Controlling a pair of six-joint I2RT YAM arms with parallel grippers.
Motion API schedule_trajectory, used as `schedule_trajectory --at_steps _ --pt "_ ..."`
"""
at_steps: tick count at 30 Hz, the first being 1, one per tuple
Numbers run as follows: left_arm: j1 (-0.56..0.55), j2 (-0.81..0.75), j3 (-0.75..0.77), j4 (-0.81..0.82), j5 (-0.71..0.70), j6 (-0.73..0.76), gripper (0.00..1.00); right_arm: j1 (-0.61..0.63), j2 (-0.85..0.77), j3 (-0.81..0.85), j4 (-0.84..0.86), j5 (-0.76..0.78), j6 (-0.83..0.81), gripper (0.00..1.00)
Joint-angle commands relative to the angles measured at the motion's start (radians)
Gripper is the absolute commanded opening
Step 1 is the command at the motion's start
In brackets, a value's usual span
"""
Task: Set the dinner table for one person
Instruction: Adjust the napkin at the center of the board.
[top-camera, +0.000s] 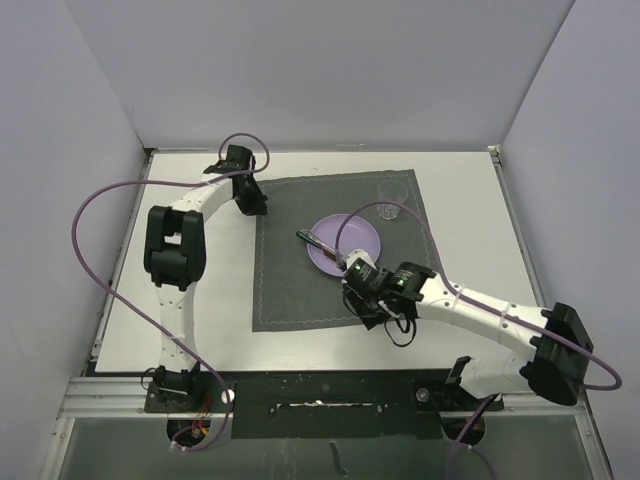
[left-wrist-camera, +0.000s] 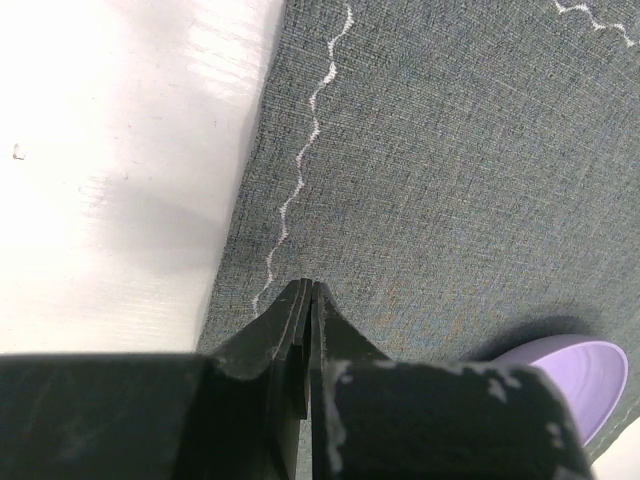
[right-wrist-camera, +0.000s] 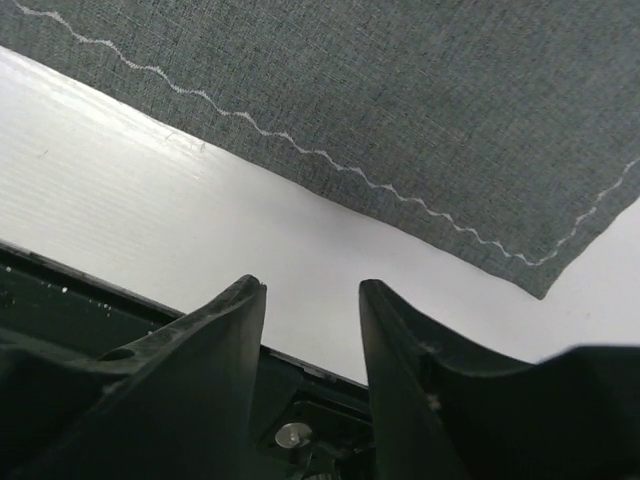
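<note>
I see plate, glass set on mat; utensil lies on plate, probably yet to go beside it. Left gripper closed, empty; right gripper parted, empty.

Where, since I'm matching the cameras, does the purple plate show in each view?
Top external: purple plate in the middle of the grey placemat.
Left wrist: lower right corner.
Right wrist: not in it.
Shared landmark: the white-stitched placemat.
</note>
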Motion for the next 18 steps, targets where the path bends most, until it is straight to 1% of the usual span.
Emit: schedule_trajectory --at_steps 1,5,11,18 --pt "0.013 0.024 0.010 0.014 0.004 0.026 0.00 0.026 0.088 -0.012 0.105 0.006 0.034 0.40" --pt "0.022 0.036 0.013 0.014 0.012 0.031 0.00 0.049 0.171 -0.005 0.143 0.009 0.037 0.33" --pt "0.037 0.052 0.020 0.018 0.027 0.038 0.00 0.066 0.271 0.027 0.171 0.022 0.030 0.30" --pt "0.047 0.068 0.034 0.019 0.040 0.043 0.00 0.070 0.342 0.058 0.180 0.057 0.026 0.27"
